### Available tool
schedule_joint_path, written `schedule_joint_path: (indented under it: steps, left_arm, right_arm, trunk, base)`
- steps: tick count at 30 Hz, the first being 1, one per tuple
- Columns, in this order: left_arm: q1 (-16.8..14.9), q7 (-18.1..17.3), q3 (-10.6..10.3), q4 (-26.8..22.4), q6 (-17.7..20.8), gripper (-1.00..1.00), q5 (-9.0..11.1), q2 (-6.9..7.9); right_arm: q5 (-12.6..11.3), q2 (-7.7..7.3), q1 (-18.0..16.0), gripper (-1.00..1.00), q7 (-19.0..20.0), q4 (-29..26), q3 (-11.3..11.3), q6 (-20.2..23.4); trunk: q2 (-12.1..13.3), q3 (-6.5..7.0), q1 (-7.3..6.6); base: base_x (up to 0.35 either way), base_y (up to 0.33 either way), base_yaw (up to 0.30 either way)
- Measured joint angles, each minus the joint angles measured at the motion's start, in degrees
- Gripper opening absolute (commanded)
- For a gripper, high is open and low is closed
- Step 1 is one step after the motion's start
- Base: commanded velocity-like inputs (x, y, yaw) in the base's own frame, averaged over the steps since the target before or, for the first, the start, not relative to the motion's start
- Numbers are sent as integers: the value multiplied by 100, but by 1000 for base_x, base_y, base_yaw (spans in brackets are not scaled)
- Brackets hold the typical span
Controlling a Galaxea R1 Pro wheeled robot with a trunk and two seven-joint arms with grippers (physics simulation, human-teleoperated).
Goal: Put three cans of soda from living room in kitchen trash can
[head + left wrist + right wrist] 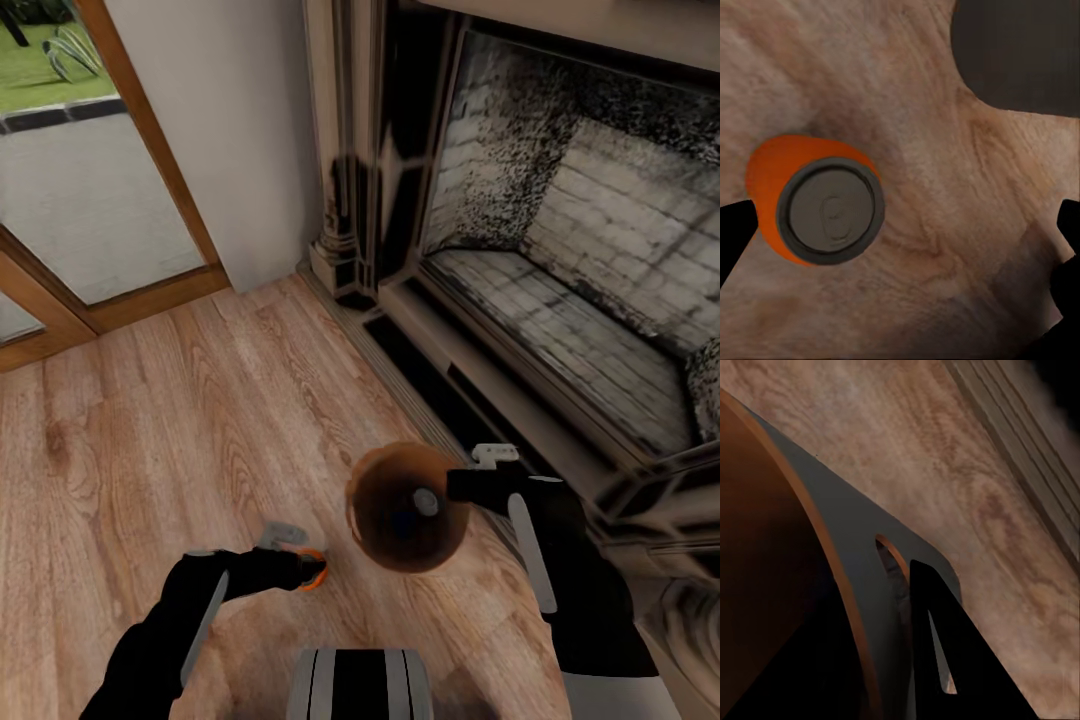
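Wood floor (150, 420) under both grippers, fireplace (560, 250) beyond the right gripper (470, 480) (pinching bin (400, 520) rim); left gripper (900, 240) spread, orange can (817, 199) between fingers.

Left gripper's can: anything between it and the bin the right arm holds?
Nothing visible. The can of soda sits at the left gripper, beside the tash can, which the right gripper holds by its rim; only bare wood floor shows between them.
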Motion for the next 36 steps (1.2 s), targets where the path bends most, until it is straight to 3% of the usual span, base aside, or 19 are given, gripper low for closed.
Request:
schedule_joint_path:
  steps: [1,2,4,5,6,9,10,15,19,24,29,36]
  left_arm:
    - [0,71,-9,7,47,100,-55,-32]
    - [0,172,-22,14,112,100,-136,-77]
    - [1,290,-36,21,171,100,-229,-130]
    - [2,324,-42,23,184,100,-252,-147]
    - [2,349,-45,24,192,100,-269,-169]
    - [0,537,-52,30,195,100,-394,-316]
    - [0,795,-53,37,192,100,-467,-429]
    - [1,1319,-53,164,105,100,-546,-650]
    - [1,1792,-53,193,28,100,-564,-731]
    - [1,2268,-58,334,-202,100,-561,-812]
    - [1,2781,-61,472,-386,100,-550,-863]
    - [-235,2962,-53,1436,-936,100,-495,-870]
  right_arm:
    - [-51,0,0,-100,0,-1,1,0]
    - [91,-1,0,-100,-22,1,-1,0]
    - [620,-3,-1,-100,-49,3,-13,-6]
    - [770,-4,-1,-100,-53,3,-16,-9]
    - [776,-4,-1,-100,-52,3,-16,-9]
    - [284,-2,0,-100,-31,2,-4,0]
    - [203,-1,0,-100,-26,1,0,0]
    - [609,-3,0,-100,-45,3,-7,-5]
    - [340,-2,0,-100,-32,2,2,0]
    - [499,-3,0,-100,-39,3,15,-3]
    - [385,-2,0,-100,-34,2,27,-1]
    - [441,1,0,-100,-34,3,37,-2]
  trunk:
    - [0,0,0]
    - [0,0,0]
    - [0,0,0]
    - [0,0,0]
    - [0,0,0]
    - [0,0,0]
    - [0,0,0]
    - [0,0,0]
    - [0,0,0]
    - [0,0,0]
    - [0,0,0]
    - [0,0,0]
  base:
    - [0,0,0]
    - [0,0,0]
    - [0,0,0]
    - [0,0,0]
    - [0,0,0]
    - [0,0,0]
    - [0,0,0]
    - [0,0,0]
    - [0,0,0]
    - [0,0,0]
    - [0,0,0]
    - [0,0,0]
